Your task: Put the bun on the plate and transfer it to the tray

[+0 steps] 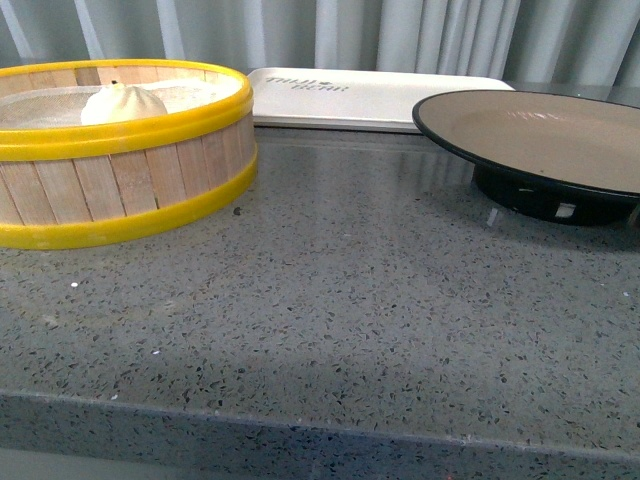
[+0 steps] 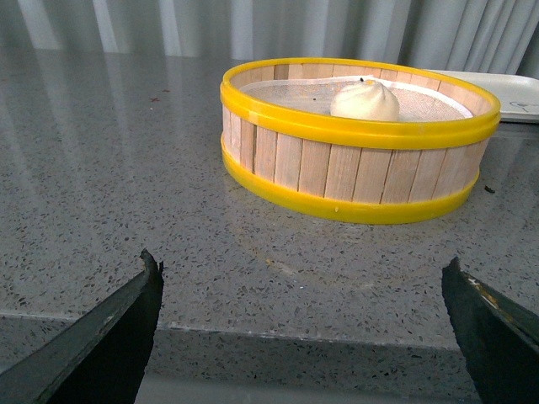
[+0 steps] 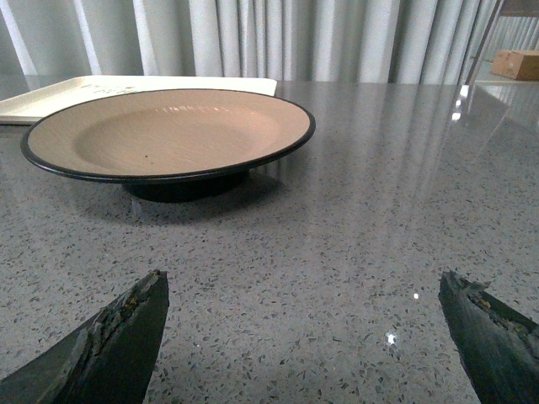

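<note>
Plainly, the bun (image 1: 122, 103) sits inside the yellow-rimmed steamer basket (image 1: 130, 175), on the pale liner, its pleated top rising a little above the rim. The basket stands on the left part of the grey speckled counter (image 1: 350, 300) as the robot faces it. Neither arm shows in the front view.

The left claw (image 2: 301, 265) is spread wide, with nothing between its two dark fingers (image 2: 109, 337). It hangs near the counter's front edge. The bun lies ahead of it, past the basket's near wall and around the middle of the basket, well apart from both fingertips. A bare stretch of counter separates the claw from the basket.

The right claw (image 3: 303, 278) is likewise spread wide and holds nothing. It is low over the counter, facing the plate (image 3: 177, 130). The plate stands upright on its black foot at the right of the counter, beige inside with a black rim, and carries nothing. It is well apart from the right claw's tips.

The tray (image 1: 370, 100) lies flat at the back, between basket and plate, with dark lettering on its left end. Its left end is just beside the basket's rim; the plate's rim overlaps its right end in the front view, and whether they touch cannot be told. Pale curtains (image 1: 420, 35) hang behind everything.
</note>
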`<state>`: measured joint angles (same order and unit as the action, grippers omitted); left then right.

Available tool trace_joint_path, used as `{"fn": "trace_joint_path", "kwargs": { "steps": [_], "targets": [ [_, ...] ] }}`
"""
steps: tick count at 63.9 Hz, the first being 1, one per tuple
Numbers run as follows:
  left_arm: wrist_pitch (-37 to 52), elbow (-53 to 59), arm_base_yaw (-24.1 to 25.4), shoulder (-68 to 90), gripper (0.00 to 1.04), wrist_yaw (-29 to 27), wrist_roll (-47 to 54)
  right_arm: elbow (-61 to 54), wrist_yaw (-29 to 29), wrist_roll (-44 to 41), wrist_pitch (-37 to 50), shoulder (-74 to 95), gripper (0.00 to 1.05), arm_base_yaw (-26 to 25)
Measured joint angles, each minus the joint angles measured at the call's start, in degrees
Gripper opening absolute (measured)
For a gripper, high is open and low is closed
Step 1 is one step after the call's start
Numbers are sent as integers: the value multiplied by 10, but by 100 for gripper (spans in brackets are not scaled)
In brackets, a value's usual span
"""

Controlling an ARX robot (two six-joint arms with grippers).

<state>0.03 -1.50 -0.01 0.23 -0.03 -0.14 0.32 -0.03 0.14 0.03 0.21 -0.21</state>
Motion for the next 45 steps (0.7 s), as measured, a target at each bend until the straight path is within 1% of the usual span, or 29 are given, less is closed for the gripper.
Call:
{"fn": "trace_joint_path", "kwargs": {
  "steps": [41,42,44,45],
  "targets": [
    [0,0,0,0,98,0,0,0,0,0,0,0,96,0],
    [-15,-4,0,9,98,4,-8,0,0,0,0,0,96,0],
    [-113,-44,2,57,98,21,-52,0,0,0,0,0,96,0],
    [-132,-55,4,71,98,26,-62,0,0,0,0,0,96,0]
  ]
}}
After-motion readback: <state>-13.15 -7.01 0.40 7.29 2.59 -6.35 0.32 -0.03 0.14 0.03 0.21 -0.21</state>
